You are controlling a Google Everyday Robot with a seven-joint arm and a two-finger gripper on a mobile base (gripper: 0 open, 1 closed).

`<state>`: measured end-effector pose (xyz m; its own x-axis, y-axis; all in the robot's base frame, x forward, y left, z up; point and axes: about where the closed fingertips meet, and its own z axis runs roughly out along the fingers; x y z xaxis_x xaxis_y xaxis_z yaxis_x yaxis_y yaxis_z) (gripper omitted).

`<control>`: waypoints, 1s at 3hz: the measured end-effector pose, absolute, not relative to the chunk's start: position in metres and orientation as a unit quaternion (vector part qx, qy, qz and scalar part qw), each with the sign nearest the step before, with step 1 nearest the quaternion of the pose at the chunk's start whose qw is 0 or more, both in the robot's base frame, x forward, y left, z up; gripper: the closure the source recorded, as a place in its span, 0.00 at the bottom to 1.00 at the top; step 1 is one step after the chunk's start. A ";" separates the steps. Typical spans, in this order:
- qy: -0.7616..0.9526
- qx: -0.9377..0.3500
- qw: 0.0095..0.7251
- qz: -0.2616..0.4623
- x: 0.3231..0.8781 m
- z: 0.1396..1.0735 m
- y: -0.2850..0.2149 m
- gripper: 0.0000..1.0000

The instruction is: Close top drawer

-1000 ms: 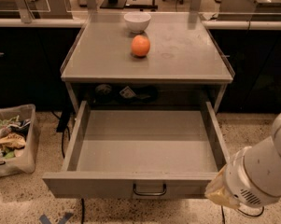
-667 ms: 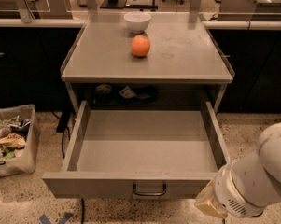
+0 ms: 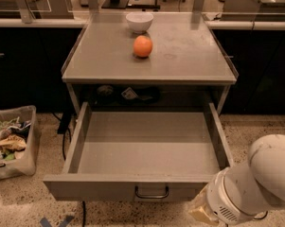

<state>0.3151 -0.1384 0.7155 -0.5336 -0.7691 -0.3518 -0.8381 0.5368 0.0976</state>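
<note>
Claw (image 3: 202, 213), open or closed I cannot tell, hangs low beside the right front corner of the top drawer (image 3: 146, 150), which stands pulled fully out beneath the counter (image 3: 180, 56). Pushing at that corner, off-centre, could skew and jam it.

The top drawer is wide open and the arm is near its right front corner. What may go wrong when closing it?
1. The gripper sits low by the right front corner of the top drawer, away from the central handle; a push there, off centre, may skew the drawer and jam it.
2. The orange lies loose on the tabletop; a hard shove may set it rolling.
</note>
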 end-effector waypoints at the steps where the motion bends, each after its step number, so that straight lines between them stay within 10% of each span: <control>1: 0.872 -0.452 0.136 0.126 0.317 0.711 -0.141 1.00; 3: 0.896 -0.387 0.171 0.135 0.360 0.670 -0.118 1.00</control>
<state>0.3598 -0.1183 0.6702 -0.6413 -0.6475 -0.4116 -0.7401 0.6635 0.1095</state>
